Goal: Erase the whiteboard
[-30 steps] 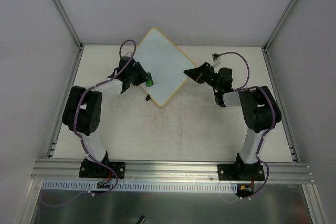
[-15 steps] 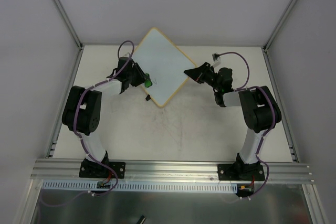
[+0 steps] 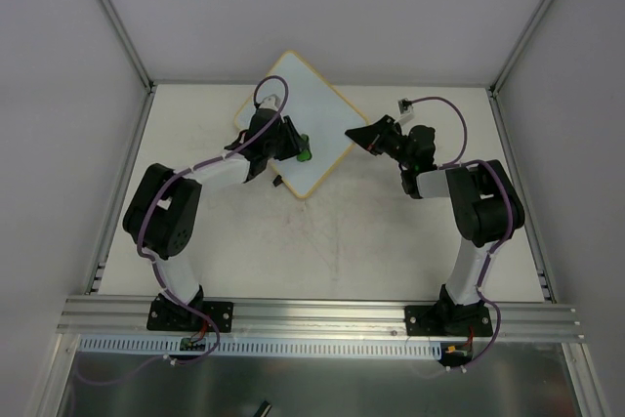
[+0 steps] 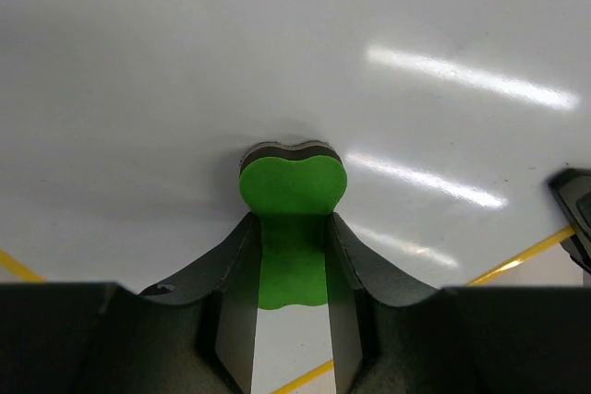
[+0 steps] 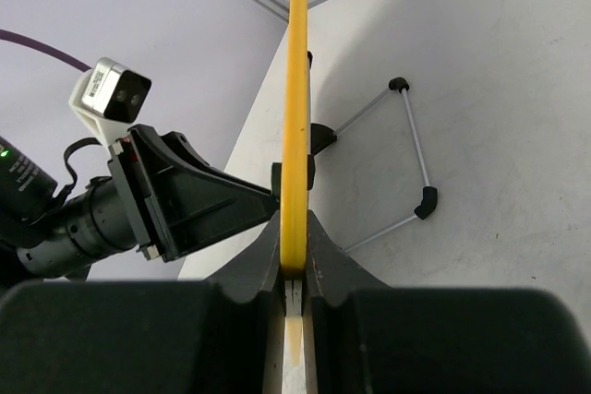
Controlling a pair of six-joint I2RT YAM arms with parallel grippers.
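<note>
The whiteboard (image 3: 311, 109) lies as a diamond at the back of the table, with a pale yellow frame and no marks showing. My left gripper (image 3: 296, 148) is shut on a green eraser (image 3: 306, 153) and presses it on the board's lower middle. In the left wrist view the eraser (image 4: 293, 186) sits between my fingers (image 4: 235, 274) against the white board surface (image 4: 277, 53). My right gripper (image 3: 357, 135) is shut on the board's right corner. In the right wrist view the yellow frame edge (image 5: 296, 89) runs straight up from the right gripper (image 5: 295, 232).
A small black clip (image 3: 277, 181) sits on the board's lower left edge. The right wrist view shows a wire stand (image 5: 413, 159) behind the board and the left arm with its camera (image 5: 111, 99). Grey walls close in the back and sides.
My left gripper has slid the eraser to the right across the board, toward its middle. The right gripper and the board have stayed put.
</note>
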